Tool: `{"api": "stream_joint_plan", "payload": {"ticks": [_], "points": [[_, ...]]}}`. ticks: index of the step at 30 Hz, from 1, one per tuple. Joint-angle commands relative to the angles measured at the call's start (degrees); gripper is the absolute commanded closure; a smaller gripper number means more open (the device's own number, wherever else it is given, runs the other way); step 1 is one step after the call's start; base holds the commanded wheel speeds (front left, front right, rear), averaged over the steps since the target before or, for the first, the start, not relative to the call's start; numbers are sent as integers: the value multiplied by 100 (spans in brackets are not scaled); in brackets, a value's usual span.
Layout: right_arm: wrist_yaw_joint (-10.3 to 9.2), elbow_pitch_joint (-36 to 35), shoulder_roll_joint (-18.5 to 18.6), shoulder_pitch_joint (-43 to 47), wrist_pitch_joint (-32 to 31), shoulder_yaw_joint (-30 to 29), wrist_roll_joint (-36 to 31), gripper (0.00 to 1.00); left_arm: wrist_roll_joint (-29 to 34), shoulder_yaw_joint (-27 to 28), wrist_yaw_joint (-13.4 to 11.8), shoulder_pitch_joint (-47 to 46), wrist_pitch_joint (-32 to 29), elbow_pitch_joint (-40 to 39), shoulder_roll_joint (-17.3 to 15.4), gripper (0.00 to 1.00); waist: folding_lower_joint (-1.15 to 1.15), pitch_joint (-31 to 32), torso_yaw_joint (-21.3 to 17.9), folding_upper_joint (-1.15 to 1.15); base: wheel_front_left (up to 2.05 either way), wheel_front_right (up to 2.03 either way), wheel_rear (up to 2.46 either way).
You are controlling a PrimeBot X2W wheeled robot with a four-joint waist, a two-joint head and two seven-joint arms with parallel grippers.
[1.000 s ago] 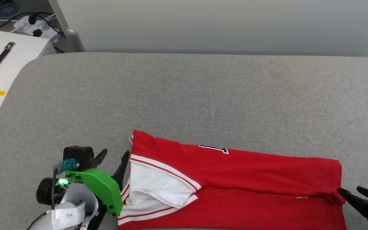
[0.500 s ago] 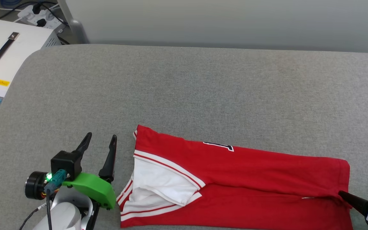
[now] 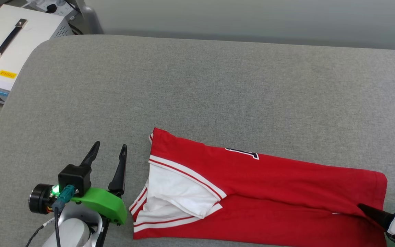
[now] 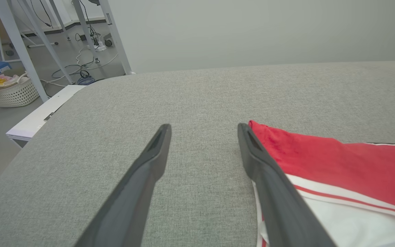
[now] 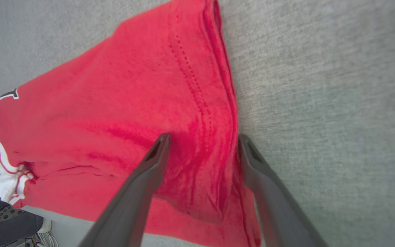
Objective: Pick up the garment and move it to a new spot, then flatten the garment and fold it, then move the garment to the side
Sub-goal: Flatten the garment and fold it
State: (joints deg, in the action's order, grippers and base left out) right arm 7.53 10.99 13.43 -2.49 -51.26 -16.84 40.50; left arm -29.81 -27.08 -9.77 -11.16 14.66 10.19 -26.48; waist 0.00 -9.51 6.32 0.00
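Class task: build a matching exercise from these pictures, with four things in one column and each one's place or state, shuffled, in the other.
1 garment
2 left gripper
3 right gripper
4 white box

A open, astride the garment's edge
B off the grey surface's corner
C folded, lying on the grey surface
D open, over bare grey surface

Pairs: 1-C, 2-D, 3-A, 4-B

soft, even, bright light, no glare. faint shadow on the garment (image 5: pixel 132 103) between the right gripper (image 5: pixel 203 136) tips. wrist views stretch at edges.
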Motion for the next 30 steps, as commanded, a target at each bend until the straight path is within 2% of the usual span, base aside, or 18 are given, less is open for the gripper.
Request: {"api": "stream_joint_plan", "payload": {"ticks": [1,7,13,14,15,16,30], "points": [[-4,152,-165,-23,-51,121,22,0,94,74,55,74,32,17,59,0,0,-30,6,0,0,0,0],[-4,291,-324,-72,16,444,180,0,246,237,212,82,33,117,207,0,0,-66,-13,0,0,0,0],[-4,465,-305,-105,203,722,300,0,357,359,346,93,33,216,312,0,0,-55,-39,0,0,0,0],[-4,496,-291,-105,228,750,318,51,370,376,362,97,33,231,324,0,0,-49,-42,0,0,0,0],[-4,533,-268,-103,256,783,337,71,384,397,380,102,33,248,339,0,0,-41,-47,0,0,0,0],[-4,608,-177,-103,395,846,348,100,419,446,423,118,33,296,372,0,0,-19,-59,0,0,0,0],[-4,590,477,-66,1309,752,385,100,535,614,561,230,33,428,572,0,0,216,-96,0,0,0,0]]}}
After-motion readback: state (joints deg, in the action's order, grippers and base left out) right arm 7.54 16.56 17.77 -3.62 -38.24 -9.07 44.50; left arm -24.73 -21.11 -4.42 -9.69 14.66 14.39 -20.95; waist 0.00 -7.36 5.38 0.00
